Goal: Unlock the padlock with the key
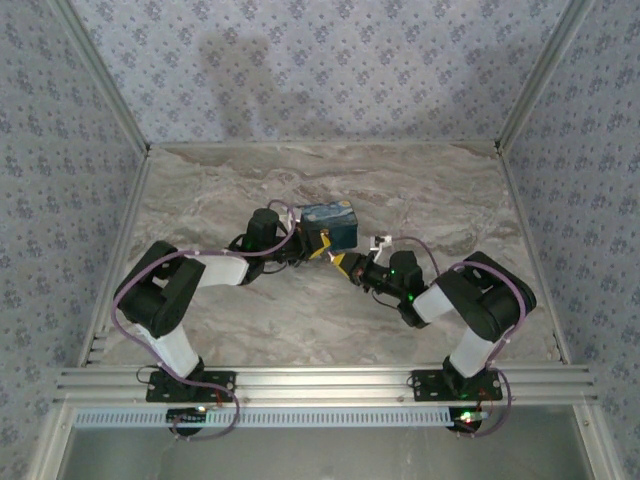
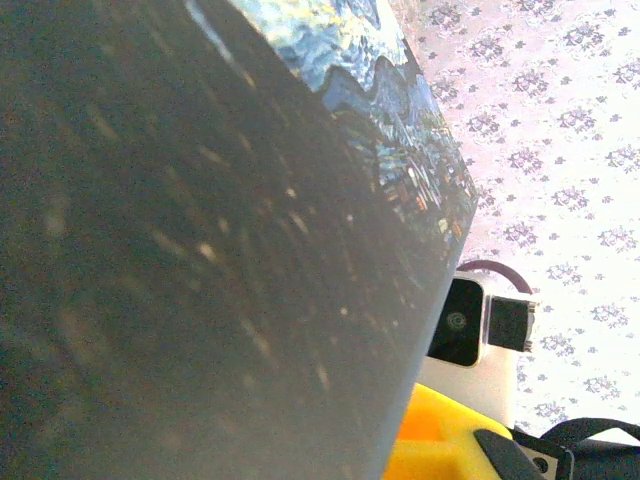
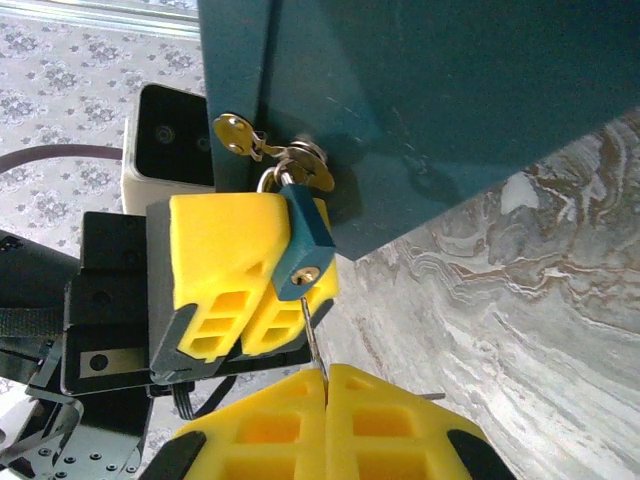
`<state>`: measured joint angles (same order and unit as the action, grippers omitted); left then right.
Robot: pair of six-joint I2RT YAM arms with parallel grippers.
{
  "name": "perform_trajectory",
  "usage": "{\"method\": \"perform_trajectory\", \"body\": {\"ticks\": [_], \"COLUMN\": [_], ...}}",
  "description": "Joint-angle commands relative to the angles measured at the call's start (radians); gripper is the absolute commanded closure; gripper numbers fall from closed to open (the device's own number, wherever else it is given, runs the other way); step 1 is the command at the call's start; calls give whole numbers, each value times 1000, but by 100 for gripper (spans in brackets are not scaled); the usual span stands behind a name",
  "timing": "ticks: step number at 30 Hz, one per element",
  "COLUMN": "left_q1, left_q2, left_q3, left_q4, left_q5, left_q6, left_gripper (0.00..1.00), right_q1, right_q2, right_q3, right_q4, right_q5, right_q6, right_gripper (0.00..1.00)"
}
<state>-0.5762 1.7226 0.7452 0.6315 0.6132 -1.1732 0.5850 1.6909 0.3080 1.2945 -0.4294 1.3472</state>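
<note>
Padlock [image 3: 305,250] hangs on the latch of the painted box [image 1: 330,222] at mid desk [image 1: 200,190]. Left gripper [image 3: 255,290], clenched, presses against its left side; I cannot tell whether it grips it. Right gripper [image 3: 325,385] pinches the key [image 3: 314,340], which is just short of the keyhole.

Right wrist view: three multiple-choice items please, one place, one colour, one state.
1. Where is the padlock? A lying on the table; B hanging from the box; C on the wall.
2. Padlock body colour? A red; B blue; C silver.
3. Right end effector? A wide open; B shut, empty; C shut on the key.
B, its shackle hooks the box's latch; B, the body is blue; C, the key's blade sticks out of its closed grip towards the keyhole.
</note>
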Motion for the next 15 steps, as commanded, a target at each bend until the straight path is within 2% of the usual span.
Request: {"method": "perform_trajectory", "body": {"ticks": [1,15], "left_q1": [-3,-3], "left_q2": [-18,-18], "left_q3": [-7,-13], "left_q4": [57,74], "left_q5": [28,30], "left_q6": [-10,-18], "left_gripper": [98,98], "right_q1": [-1,-2], "right_q2": [8,25], "right_q3": [-9,17], "right_q4": [42,62], "right_q5": [21,17], "right_q6": [9,24], "right_gripper": [100,100]}}
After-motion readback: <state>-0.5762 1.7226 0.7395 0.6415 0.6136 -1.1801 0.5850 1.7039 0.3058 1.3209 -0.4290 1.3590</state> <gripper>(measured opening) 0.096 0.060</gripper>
